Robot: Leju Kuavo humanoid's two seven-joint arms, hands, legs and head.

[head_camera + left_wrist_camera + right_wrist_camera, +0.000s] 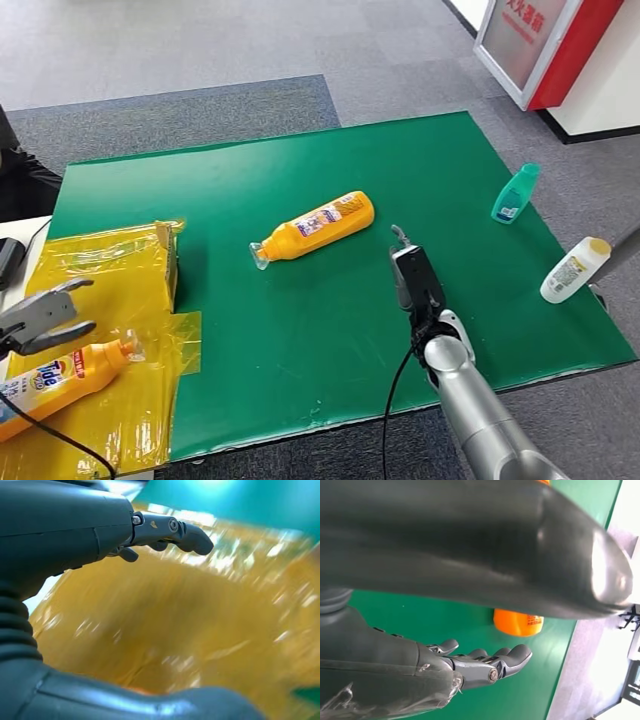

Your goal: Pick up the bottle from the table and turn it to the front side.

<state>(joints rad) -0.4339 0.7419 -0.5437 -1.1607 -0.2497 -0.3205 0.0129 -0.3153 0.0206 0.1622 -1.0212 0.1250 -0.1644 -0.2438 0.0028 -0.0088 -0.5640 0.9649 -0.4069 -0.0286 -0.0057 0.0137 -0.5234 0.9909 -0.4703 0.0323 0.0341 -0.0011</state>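
Observation:
An orange bottle (pixel 317 227) lies on its side in the middle of the green mat (pixel 302 330), label facing up and cap pointing left. My right hand (pixel 413 280) hovers over the mat to the right of the bottle and nearer the front edge, apart from it, fingers stretched out and holding nothing. The right wrist view shows the bottle's orange base (pixel 518 622) beyond the straight fingers (pixel 490 662). My left hand (pixel 41 315) is open over yellow plastic sheeting (pixel 113 290), just above a second orange bottle (pixel 56 378). Its fingers (pixel 170 530) are extended.
A teal bottle (pixel 517 193) and a white bottle with a yellow cap (pixel 575 269) stand at the mat's right edge, with a grey rod (pixel 623 250) reaching the white one. A red-and-white sign stand (pixel 543 40) is at the far right. A yellow box (pixel 170 255) stands on the plastic.

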